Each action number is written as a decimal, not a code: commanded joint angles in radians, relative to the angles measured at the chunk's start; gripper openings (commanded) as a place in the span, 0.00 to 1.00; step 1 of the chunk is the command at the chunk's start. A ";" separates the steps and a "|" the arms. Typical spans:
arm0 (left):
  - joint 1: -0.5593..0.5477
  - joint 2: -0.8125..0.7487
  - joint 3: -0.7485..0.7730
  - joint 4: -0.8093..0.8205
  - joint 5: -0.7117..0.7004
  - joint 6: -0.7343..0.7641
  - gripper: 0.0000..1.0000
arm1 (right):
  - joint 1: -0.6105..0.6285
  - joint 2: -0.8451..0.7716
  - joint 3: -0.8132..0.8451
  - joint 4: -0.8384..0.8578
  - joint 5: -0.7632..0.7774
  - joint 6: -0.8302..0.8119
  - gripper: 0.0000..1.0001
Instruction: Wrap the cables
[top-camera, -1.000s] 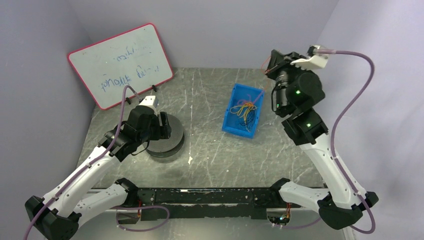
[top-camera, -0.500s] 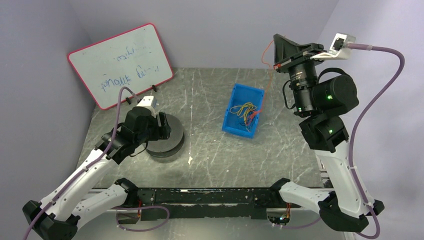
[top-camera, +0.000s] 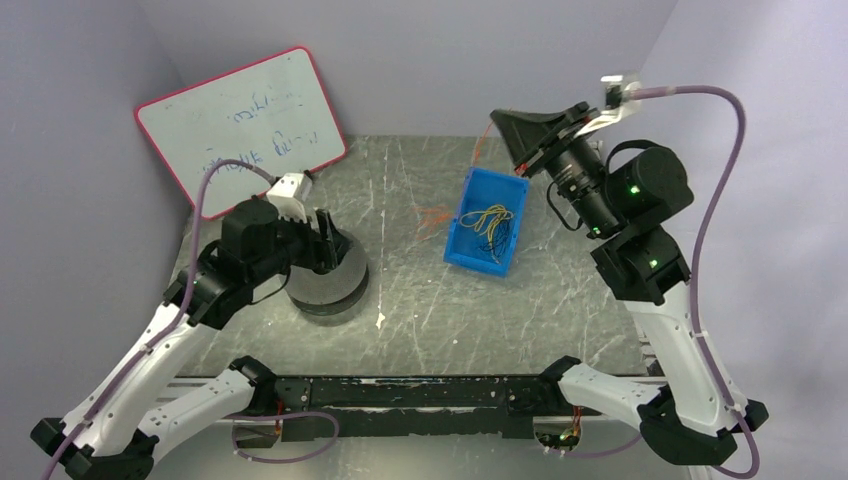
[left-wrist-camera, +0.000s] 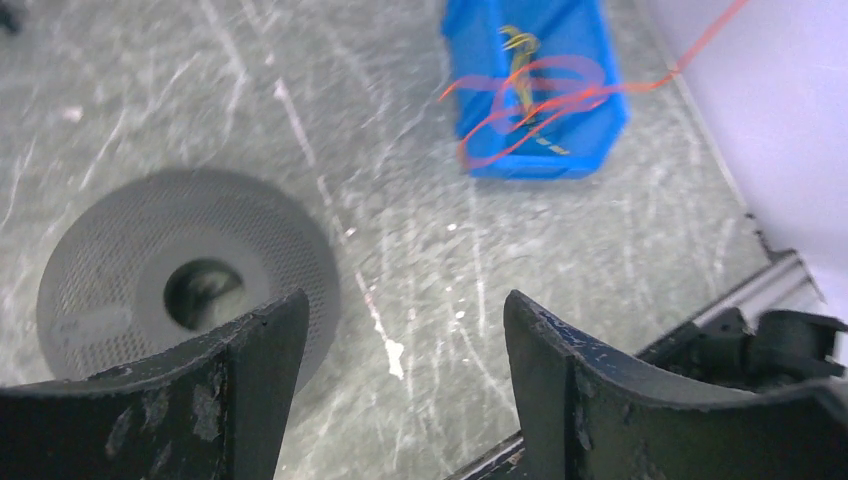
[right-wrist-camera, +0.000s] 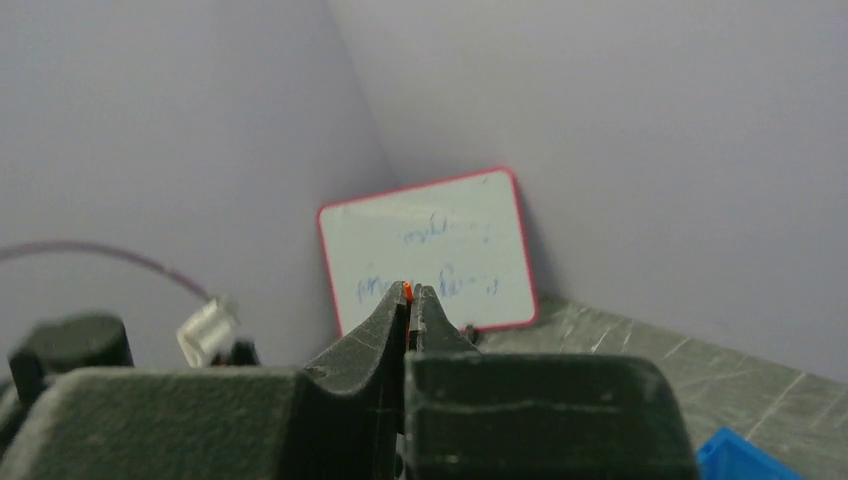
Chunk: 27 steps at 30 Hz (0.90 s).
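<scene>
Thin yellow and dark cables (top-camera: 488, 220) lie tangled in the blue bin (top-camera: 470, 195). One orange-red cable (top-camera: 432, 213) trails down from my right gripper (top-camera: 498, 119), which is raised high near the back wall and shut on it. The cable's end (right-wrist-camera: 407, 289) pokes out between the shut fingertips of the right gripper (right-wrist-camera: 411, 293). From the left wrist, the orange-red cable (left-wrist-camera: 530, 95) loops in front of the bin (left-wrist-camera: 590, 60). The dark grey spool (top-camera: 326, 280) sits at left. My left gripper (top-camera: 325, 232) hovers high over the spool (left-wrist-camera: 185, 265), open and empty (left-wrist-camera: 403, 312).
A red-framed whiteboard (top-camera: 240, 125) leans on the back left wall. Lilac hoses (top-camera: 715, 190) arc off both wrists. The black base rail (top-camera: 420, 395) runs along the near edge. Purple walls close in on three sides.
My right arm swung left and pulled the orange-red cable up out of the bin; it now hangs over the table left of the bin. The left arm shifted slightly over the spool.
</scene>
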 joint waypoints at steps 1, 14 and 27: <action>0.005 -0.009 0.090 0.060 0.188 0.086 0.76 | -0.005 -0.024 -0.065 -0.029 -0.214 -0.042 0.00; 0.005 0.009 0.133 0.253 0.746 0.131 0.78 | -0.006 -0.065 -0.216 -0.013 -0.640 -0.065 0.00; -0.030 0.141 0.119 0.516 0.935 0.056 0.82 | -0.004 -0.082 -0.465 0.333 -0.887 0.229 0.00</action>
